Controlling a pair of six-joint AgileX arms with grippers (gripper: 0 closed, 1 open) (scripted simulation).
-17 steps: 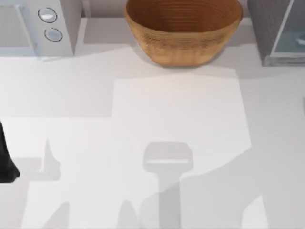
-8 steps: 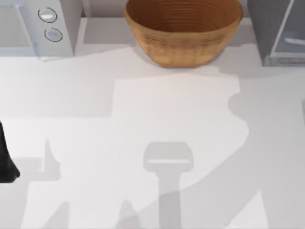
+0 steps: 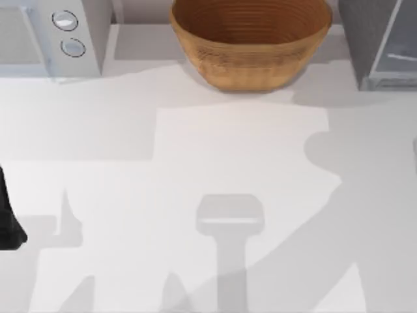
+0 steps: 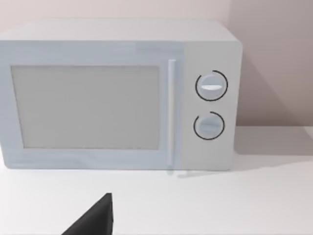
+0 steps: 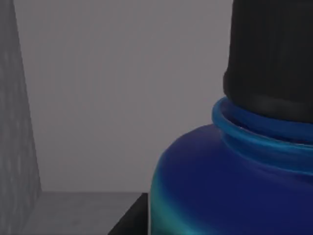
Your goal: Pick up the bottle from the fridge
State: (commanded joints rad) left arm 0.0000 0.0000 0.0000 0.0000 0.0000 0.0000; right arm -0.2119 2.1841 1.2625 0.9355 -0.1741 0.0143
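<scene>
The desk point(image 3: 195, 163) is white and carries three big things along its far edge. At the far left corner stands a white microwave point(image 4: 117, 95) with two round knobs point(image 4: 211, 86) beside its door. In the middle of the far edge sits a wooden bowl point(image 3: 251, 39). At the far right corner is the fridge point(image 3: 378, 45), a dark grey box with a light frame and a pale glassy front.

The left arm point(image 3: 8, 215) is parked at the desk's left edge; a dark tip of the left end effector point(image 4: 95, 220) shows low in the left wrist view, facing the microwave, and whether its fingers are apart or together cannot be told.

The right wrist view looks into a grey-walled space, very close to the bottle point(image 5: 230, 186): blue body, teal tint low down, black cap above. A dark piece of the right end effector point(image 5: 128, 221) shows beside the bottle's base; whether it is apart, together or clamped on the bottle cannot be told.
</scene>
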